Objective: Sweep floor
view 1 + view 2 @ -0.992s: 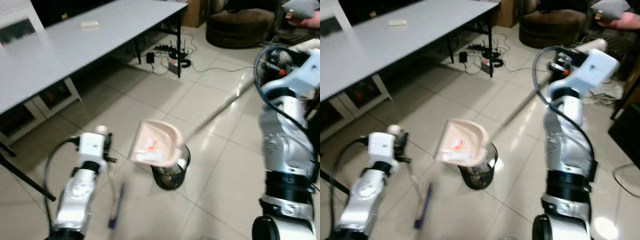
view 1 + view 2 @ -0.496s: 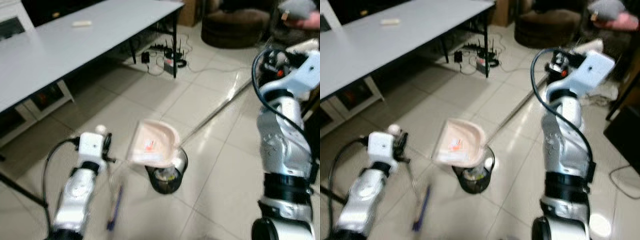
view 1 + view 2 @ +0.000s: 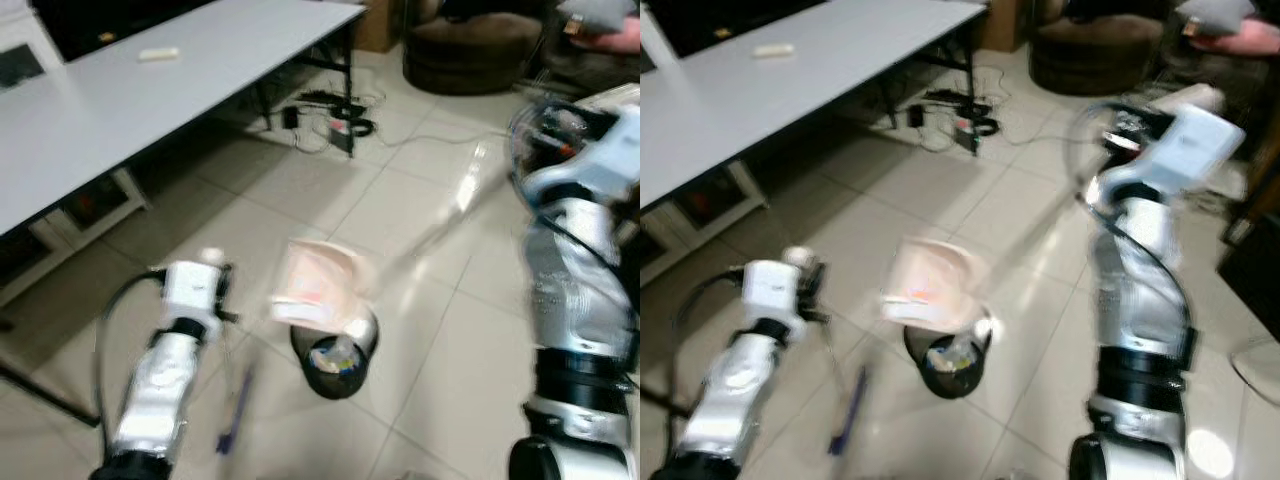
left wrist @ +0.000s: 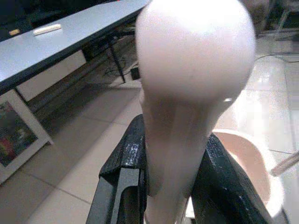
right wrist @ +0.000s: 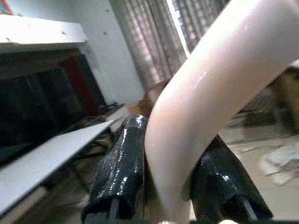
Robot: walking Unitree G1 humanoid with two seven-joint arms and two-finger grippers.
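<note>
Dustpans: one pink dustpan [image 3: 318, 288], tipped over the bin, its long handle [image 3: 440, 225] running up to the right gripper.
Bins: one small black bin [image 3: 333, 358] on the tiled floor [image 3: 300, 190], right under the dustpan, with bits of rubbish inside.
Brooms: one broom, with a pale pink handle [image 4: 187, 107] and a blue end [image 3: 232, 425] low by the floor.
Tables: one long grey table [image 3: 150, 80] far beyond the fingers, with one small pale block [image 3: 158, 54] lying on it.
Left gripper [image 4: 168, 186]: both black fingers [image 4: 124, 163] are closed tight on the broom handle, one on each side. The round top of the handle sticks out past the fingertips.
Left arm: reaches forward and low, with the broom hanging down beside it, near the bin.
Right gripper [image 5: 170, 186]: both black fingers [image 5: 121, 172] squeeze the curved pink top of the dustpan handle between them.
Right arm: held up high and bent, well apart from the bin, with the dustpan at the far end of the handle.
Other things: one dark round seat [image 3: 470, 50] and a bunch of black cables [image 3: 335, 105] under the table end.
Hard to see: the head views are blurry, so the dustpan handle looks faint and the rubbish in the bin cannot be told apart. The broom's brush end is a smear.
</note>
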